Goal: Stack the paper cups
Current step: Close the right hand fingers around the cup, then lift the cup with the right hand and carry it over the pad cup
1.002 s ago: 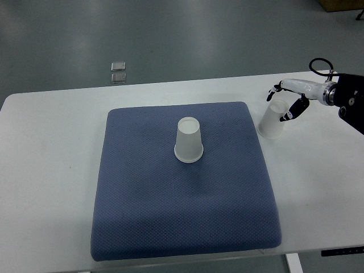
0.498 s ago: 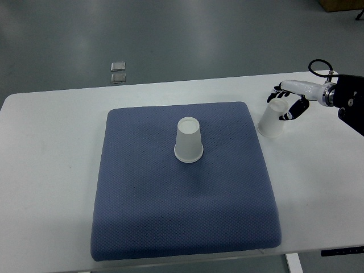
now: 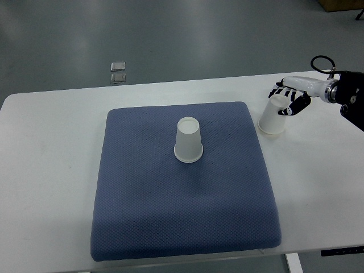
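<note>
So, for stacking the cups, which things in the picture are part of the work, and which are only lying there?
Part of the job:
- cup on the pad, upside down
- cup on the table, upside down, right of the pad
- right hand, fingers around that cup's top
- blue pad

Just lying about:
- two small clear squares on the floor beyond the white table
</note>
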`<state>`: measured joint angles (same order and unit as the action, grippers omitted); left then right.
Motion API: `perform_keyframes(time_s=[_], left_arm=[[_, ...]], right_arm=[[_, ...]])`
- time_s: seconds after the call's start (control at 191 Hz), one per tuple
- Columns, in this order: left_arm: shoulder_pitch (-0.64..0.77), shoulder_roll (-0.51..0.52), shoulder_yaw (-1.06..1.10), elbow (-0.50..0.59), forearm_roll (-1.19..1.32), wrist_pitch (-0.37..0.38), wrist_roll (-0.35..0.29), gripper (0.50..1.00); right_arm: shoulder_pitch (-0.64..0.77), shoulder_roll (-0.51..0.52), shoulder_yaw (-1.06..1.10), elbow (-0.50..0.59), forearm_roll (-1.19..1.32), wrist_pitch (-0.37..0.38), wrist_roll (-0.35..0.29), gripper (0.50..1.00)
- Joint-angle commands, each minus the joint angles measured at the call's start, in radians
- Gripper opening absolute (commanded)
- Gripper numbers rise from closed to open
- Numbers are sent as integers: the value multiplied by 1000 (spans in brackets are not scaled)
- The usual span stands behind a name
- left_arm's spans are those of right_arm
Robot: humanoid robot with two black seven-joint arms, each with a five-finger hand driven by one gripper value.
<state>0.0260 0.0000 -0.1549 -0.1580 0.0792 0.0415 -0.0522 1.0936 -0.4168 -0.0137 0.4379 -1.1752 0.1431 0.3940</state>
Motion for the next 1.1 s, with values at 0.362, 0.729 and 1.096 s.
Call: perform_keyframes(time_s=[0.362, 0.729, 1.096], left_arm=[[0, 0, 0, -1, 1, 0, 0, 1000], [0, 0, 0, 0, -1, 0, 0, 1000], [0, 0, 0, 0, 1, 0, 0, 1000]], right_arm=[[261, -54, 18, 85, 88, 161, 12, 500], [384, -31, 23, 288, 100, 225, 11, 500], [443, 92, 23, 311, 98, 346, 12, 500]])
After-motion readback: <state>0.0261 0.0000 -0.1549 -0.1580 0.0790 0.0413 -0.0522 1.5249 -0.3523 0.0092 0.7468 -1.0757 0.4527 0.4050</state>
